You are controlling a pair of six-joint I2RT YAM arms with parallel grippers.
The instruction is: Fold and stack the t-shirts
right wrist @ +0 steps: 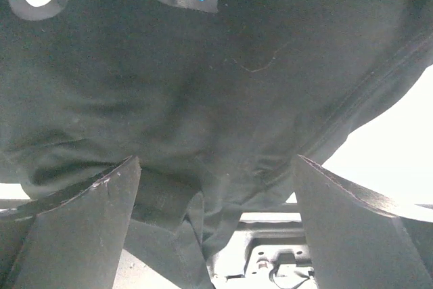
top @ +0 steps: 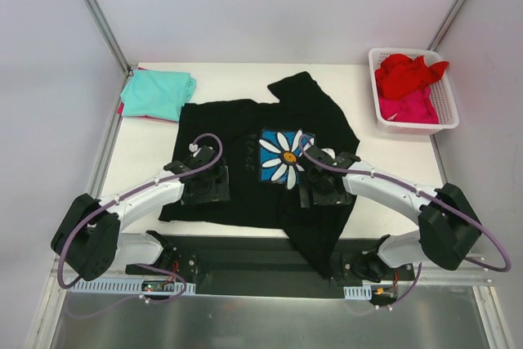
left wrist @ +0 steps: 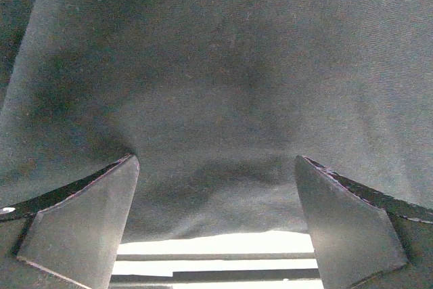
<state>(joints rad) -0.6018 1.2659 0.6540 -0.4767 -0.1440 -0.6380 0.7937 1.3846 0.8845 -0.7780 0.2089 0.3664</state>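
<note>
The large black t-shirt [top: 245, 132] with the white-and-blue flower print [top: 284, 155] lies spread on the table, its lower right part hanging over the near edge. My left gripper [top: 204, 186] is open above the shirt's near left hem [left wrist: 216, 99]. My right gripper [top: 325, 188] is open above the shirt's lower right part [right wrist: 203, 99], just right of the print. A folded teal t-shirt [top: 158, 93] lies at the back left on a pink one [top: 122, 108]. Red [top: 406, 73] and pink [top: 413, 107] shirts fill the basket.
The white slotted basket [top: 448, 116] stands at the back right corner. The table's near edge [top: 245, 230] and the black arm mounting rail [top: 261, 263] run just below the shirt. Metal frame posts rise at the back corners.
</note>
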